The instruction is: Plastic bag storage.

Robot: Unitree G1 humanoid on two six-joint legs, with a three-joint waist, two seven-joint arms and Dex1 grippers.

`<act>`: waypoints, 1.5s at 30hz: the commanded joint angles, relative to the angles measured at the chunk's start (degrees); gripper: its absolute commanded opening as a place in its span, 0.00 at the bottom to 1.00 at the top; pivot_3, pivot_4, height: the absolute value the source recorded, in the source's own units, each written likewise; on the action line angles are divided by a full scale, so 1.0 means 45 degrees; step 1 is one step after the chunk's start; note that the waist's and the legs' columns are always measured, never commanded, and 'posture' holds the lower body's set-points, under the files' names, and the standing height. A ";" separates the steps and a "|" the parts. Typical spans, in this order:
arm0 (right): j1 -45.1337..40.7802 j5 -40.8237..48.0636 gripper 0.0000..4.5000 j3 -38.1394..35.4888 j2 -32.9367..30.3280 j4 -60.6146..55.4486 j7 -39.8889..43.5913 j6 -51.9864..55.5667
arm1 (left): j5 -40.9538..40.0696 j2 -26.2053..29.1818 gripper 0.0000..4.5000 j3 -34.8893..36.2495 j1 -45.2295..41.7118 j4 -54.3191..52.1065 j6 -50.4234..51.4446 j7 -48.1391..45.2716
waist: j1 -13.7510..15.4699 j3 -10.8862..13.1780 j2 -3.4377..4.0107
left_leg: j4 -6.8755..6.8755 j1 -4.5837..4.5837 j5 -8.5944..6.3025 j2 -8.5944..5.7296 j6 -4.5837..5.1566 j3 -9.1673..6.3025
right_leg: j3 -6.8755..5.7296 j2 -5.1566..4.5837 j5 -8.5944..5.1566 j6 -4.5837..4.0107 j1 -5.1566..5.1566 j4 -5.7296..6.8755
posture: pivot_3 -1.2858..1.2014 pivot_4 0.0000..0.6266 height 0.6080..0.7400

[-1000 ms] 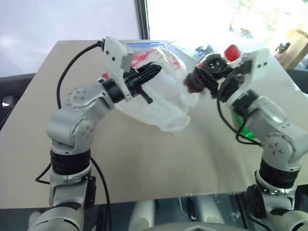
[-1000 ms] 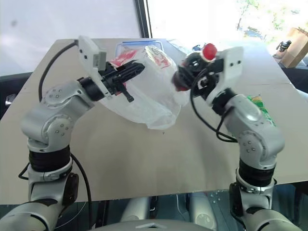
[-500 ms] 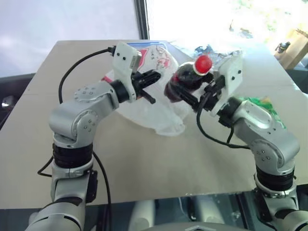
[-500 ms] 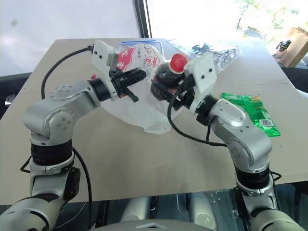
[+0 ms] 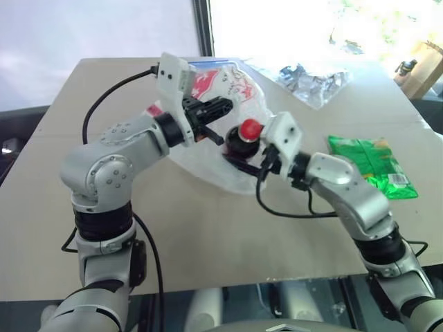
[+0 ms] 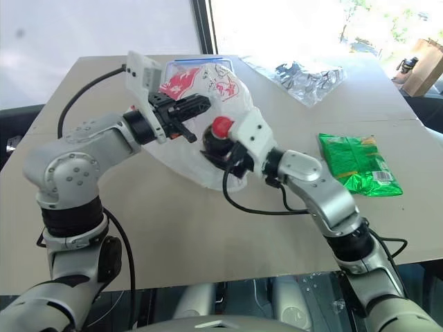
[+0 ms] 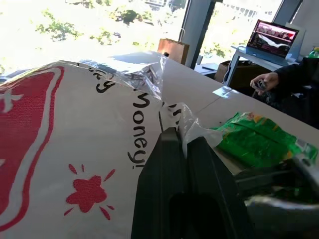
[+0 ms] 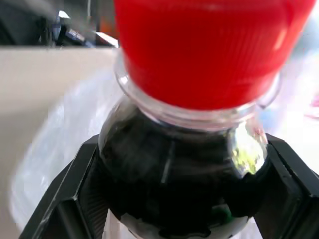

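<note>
The plastic bag (image 5: 232,88), translucent white with red print, is lifted off the table at one side. My left gripper (image 5: 223,107) is shut on its upper edge; in the left wrist view the fingertips (image 7: 172,137) pinch a fold of the film (image 7: 75,149). My right gripper (image 5: 237,149) is shut on a dark bottle with a red cap (image 5: 249,129), held tilted just below the left gripper and against the bag. The right wrist view shows the bottle (image 8: 184,174) between both fingers (image 8: 75,199). I cannot tell whether the bottle is inside the bag.
A green snack packet (image 5: 374,164) lies on the table to the right. A clear crinkly bag (image 5: 311,75) of dark pieces sits at the back right. A blue-edged item (image 5: 208,63) lies behind the plastic bag. A person's hand (image 7: 261,82) shows far off beside a laptop (image 7: 276,35).
My right gripper has carried the bottle left and down, from beside the bag to right against it under the left gripper. The left gripper stayed in place and rolled slightly.
</note>
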 commanded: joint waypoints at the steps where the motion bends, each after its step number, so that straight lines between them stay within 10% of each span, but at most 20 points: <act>1: -0.0775 -0.1628 0.69 0.0606 0.0491 0.1589 -0.0048 -0.1920 | -0.1020 0.0266 0.00 0.0896 -0.0154 -0.0542 0.0041 -0.0193 | 0.0007 0.0001 -0.0002 | 0.0001 0.0001 0.0003 0.0000 -0.0005 0.0001 | -0.0001 0.0000 0.0000 0.0000 -0.0003 0.0005 | 0.52 0.24 1.00; 8: -0.2729 -0.2545 0.69 0.0612 0.2761 0.5931 -0.0205 -0.2569 | -0.2515 0.0675 0.00 0.1499 0.1016 -0.1529 0.0181 -0.0090 | -0.0079 0.0014 -0.0020 | -0.0011 -0.0008 0.0043 0.0004 -0.0074 -0.0005 | 0.0006 -0.0002 0.0002 -0.0001 -0.0020 0.0012 | 0.52 0.24 1.00; 16: -0.4250 0.0048 0.69 -0.2953 0.4516 0.8164 -0.0677 0.0099 | -0.3456 0.1303 0.00 0.1847 0.2877 -0.2582 0.0099 0.0409 | -0.0093 0.0017 -0.0024 | -0.0030 -0.0010 0.0047 -0.0002 -0.0082 -0.0020 | -0.0006 -0.0021 0.0004 -0.0004 -0.0019 0.0011 | 0.52 0.24 1.00; 35: -0.3510 0.6419 0.69 -0.8400 0.4530 0.1287 -0.3960 1.0336 | -1.3065 0.1697 0.00 0.0706 0.2429 -0.0684 -0.1020 0.4729 | 0.0050 0.0020 -0.0025 | -0.0040 -0.0056 0.0024 -0.0001 -0.0040 -0.0027 | -0.0014 -0.0022 0.0004 -0.0007 -0.0069 0.0016 | 0.52 0.24 1.00; 43: -0.3594 0.4784 0.69 -0.7840 0.5813 0.4934 -0.5628 0.8986 | -1.2275 0.1976 0.00 0.0066 0.2828 -0.0663 -0.1832 0.4738 | 0.0017 0.0021 -0.0022 | -0.0041 -0.0050 0.0024 -0.0009 -0.0039 0.0020 | -0.0003 -0.0006 0.0003 -0.0009 -0.0072 0.0012 | 0.52 0.24 1.00; 45: -0.3565 0.4443 0.92 -0.7482 0.5563 0.5651 -0.5268 0.8357 | -1.1669 0.1983 0.00 -0.0002 0.2928 -0.0789 -0.2064 0.4758 | 0.0057 0.0022 -0.0021 | -0.0040 -0.0063 0.0025 -0.0016 -0.0038 0.0041 | -0.0007 -0.0006 0.0003 -0.0008 -0.0077 0.0008 | 0.52 0.24 1.00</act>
